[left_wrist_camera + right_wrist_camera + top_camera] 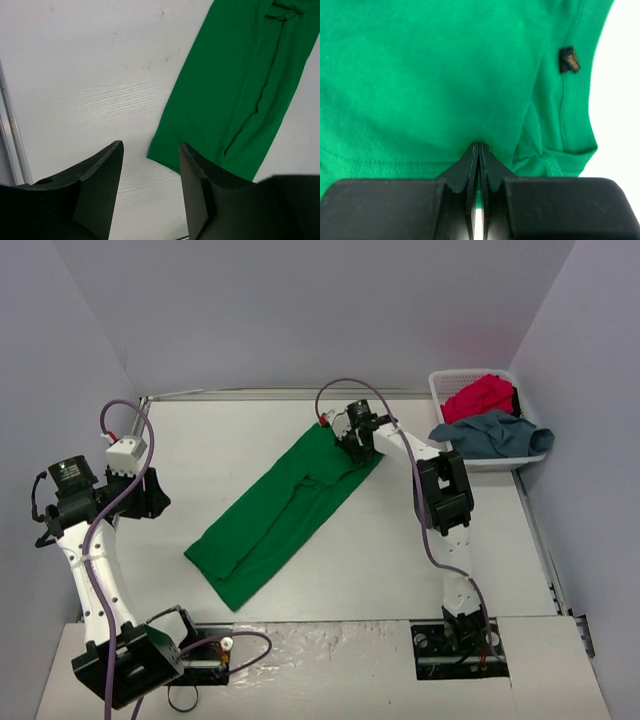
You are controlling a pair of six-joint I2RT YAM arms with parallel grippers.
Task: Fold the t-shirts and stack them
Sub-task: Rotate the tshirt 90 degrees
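**Green t-shirt: floppy stuff, grab it by the corners**

Top view: the green t-shirt [285,510] lies flat on the table [400,560], folded into a long strip running diagonally, with the hem end near-left and the collar end far-right. The right gripper [352,438] sits on the collar end. The left gripper [140,495] hangs off to the left, well apart from the cloth. The red t-shirt [480,397] and grey-blue t-shirt [490,435] are bunched in the white basket [440,390] at far right.

Left wrist view: jaws apart with nothing between them. Bare table below, and the shirt's hem corner is just beyond the fingertips.

Right wrist view: jaws pressed together, tips against the cloth near the neck label [568,59]. Can't tell whether they've nipped a fold or are only pressing.

My take: it's light, thin and limp with zero stiffness, so it'll sag and drag. I'd pinch both layers at the end corners, one arm each, and lift low so the fold doesn't slide open.
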